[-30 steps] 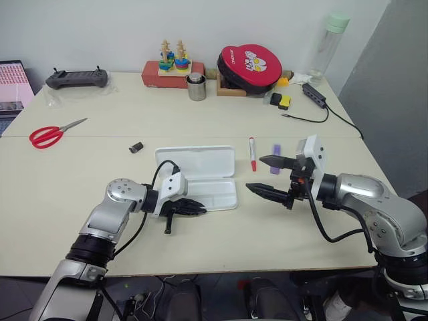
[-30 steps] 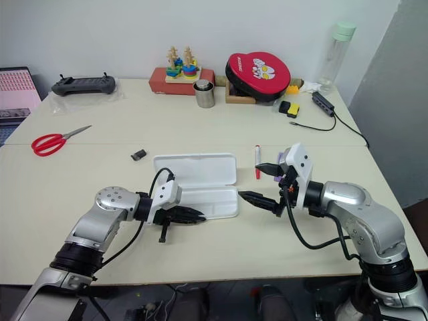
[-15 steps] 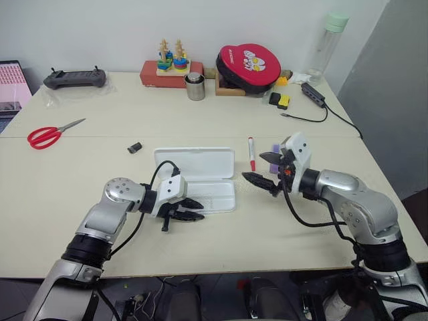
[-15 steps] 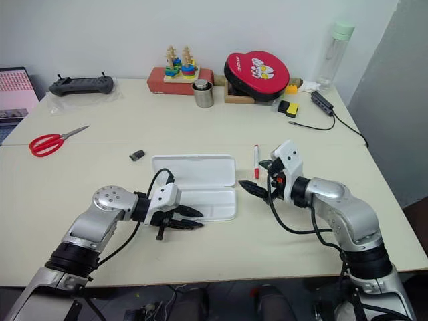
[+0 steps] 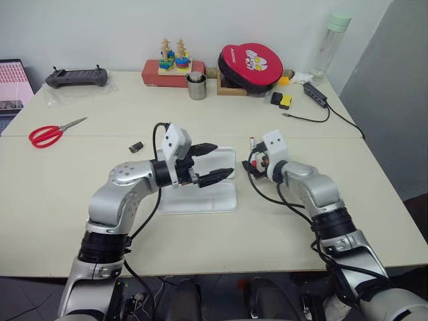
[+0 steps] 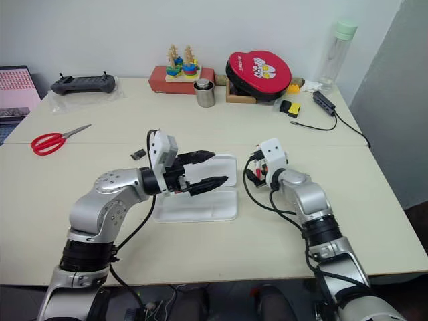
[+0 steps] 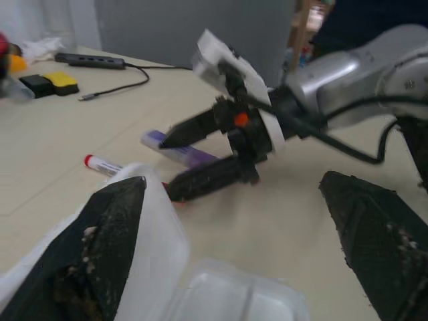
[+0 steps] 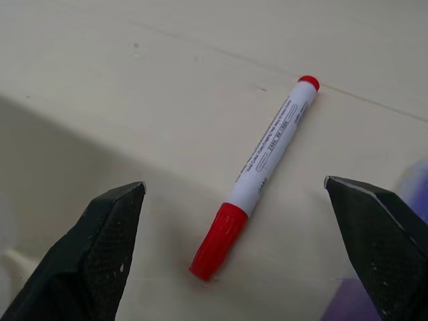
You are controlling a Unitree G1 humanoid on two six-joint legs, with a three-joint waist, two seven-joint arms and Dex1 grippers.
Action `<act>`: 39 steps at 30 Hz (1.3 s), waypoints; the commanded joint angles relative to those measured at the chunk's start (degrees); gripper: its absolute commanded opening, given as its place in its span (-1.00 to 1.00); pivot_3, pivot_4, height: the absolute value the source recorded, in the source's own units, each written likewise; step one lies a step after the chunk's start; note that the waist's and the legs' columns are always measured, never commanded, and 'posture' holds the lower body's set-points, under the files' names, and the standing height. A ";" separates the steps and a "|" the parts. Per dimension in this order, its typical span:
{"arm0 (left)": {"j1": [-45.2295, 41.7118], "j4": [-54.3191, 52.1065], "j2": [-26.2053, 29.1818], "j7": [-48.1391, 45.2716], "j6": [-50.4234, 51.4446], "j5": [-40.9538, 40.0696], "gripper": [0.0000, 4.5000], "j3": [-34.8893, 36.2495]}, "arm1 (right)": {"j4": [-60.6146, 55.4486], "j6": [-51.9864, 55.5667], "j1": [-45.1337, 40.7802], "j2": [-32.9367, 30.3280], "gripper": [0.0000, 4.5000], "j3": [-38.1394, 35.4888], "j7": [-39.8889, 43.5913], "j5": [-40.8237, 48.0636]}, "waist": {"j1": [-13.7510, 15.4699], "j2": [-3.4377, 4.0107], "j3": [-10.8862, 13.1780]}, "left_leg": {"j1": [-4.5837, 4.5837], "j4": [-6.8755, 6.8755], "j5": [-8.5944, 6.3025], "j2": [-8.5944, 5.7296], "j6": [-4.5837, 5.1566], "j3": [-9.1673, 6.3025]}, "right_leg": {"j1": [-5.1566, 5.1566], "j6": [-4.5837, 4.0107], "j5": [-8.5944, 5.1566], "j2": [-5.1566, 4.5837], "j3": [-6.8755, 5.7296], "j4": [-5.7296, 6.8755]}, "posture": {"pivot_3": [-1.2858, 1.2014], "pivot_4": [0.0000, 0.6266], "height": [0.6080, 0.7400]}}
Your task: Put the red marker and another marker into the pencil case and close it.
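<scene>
My left gripper (image 5: 209, 162): fingers spread wide, holding nothing, raised above the pencil case (image 5: 200, 198) and pointing across it toward my other arm.
My right gripper (image 7: 200, 155): fingers spread apart, empty, low over the table just off the pencil case's right end, straddling the red marker.
Red marker (image 8: 257, 172): lying flat on the table just beside the pencil case's right end, between my right fingertips but untouched, red cap toward the wrist.
Purple marker (image 7: 179, 151): flat on the table, just beyond the red marker on the side away from the pencil case.
Pencil case: open, white, lid laid back, tray toward me; I cannot tell what its compartments hold.
Table (image 5: 100, 130): pale cream, a seam running across it beyond the pencil case.
Far from the pencil case: red scissors (image 5: 47, 134) to its left, a small black object (image 5: 136, 146) nearer; a metal cup (image 5: 196, 86), a red toy set (image 5: 165, 69) and a tall bottle (image 5: 329, 45) along the back edge.
Room: plain white wall behind the table.
</scene>
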 commanded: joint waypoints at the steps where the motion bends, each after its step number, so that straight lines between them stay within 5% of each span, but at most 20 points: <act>1: -2.95 -1.68 -1.44 5.26 -0.15 2.04 0.99 -1.23 | 5.83 -2.01 -2.82 1.46 1.00 -0.60 -2.20 -2.82 | 0.04 0.00 0.00 | 0.00 0.00 0.00 0.00 0.00 0.00 | 0.00 0.00 0.00 0.00 0.00 0.00 | 0.03 -0.52 1.00; 6: -5.96 1.25 -3.29 10.04 -1.53 4.83 1.00 -2.35 | 12.35 -4.46 -4.24 3.41 0.60 -2.06 -4.51 -4.45 | -0.01 0.00 0.00 | 0.03 0.03 0.00 -0.02 0.00 0.00 | 0.02 0.08 0.02 0.00 0.02 0.02 | 0.03 -0.52 1.00; 19: -9.31 5.28 -4.89 13.51 -5.53 5.91 1.00 -1.33 | 14.17 -8.02 -5.36 4.83 -0.87 -6.97 -8.84 -4.61 | 0.19 0.00 0.00 | 0.03 0.03 0.05 -0.05 0.04 0.00 | 0.05 0.21 0.09 -0.01 0.03 -0.02 | 0.03 -0.52 1.00; 23: -6.67 0.74 -1.66 8.73 -5.84 3.79 1.00 -1.16 | 9.28 -13.33 -6.28 4.58 -0.87 -9.25 -6.65 -2.50 | -0.09 0.02 0.01 | 0.01 0.01 0.05 -0.04 0.04 0.01 | 0.01 0.20 0.09 -0.01 0.04 -0.03 | 0.03 -0.52 1.00; 28: -0.26 -5.68 6.73 3.06 -4.13 -1.07 1.00 4.66 | -4.96 -18.77 -6.94 1.95 -0.87 -9.28 6.26 2.92 | -1.31 0.15 0.10 | -0.02 -0.13 0.04 -0.03 0.04 0.04 | -0.06 0.15 0.07 -0.01 0.07 -0.07 | 0.03 -0.52 1.00; 32: 6.79 -6.54 13.59 -1.52 -5.20 -3.15 1.00 9.44 | -15.79 -15.14 -4.95 -3.50 -0.87 -3.93 19.93 6.43 | -1.66 0.16 0.10 | 0.07 -0.35 0.04 0.01 0.05 0.02 | -0.06 0.03 -0.02 0.00 0.02 -0.05 | 0.03 -0.52 1.00; 39: 17.54 -3.53 20.34 -6.65 -9.26 -2.32 1.00 14.48 | -20.62 -8.51 -2.54 -8.78 -0.87 7.72 32.20 6.54 | -1.19 0.16 0.11 | 0.08 -0.34 0.04 0.02 0.04 0.01 | -0.06 -0.03 -0.15 -0.03 -0.03 -0.06 | 0.03 -0.52 1.00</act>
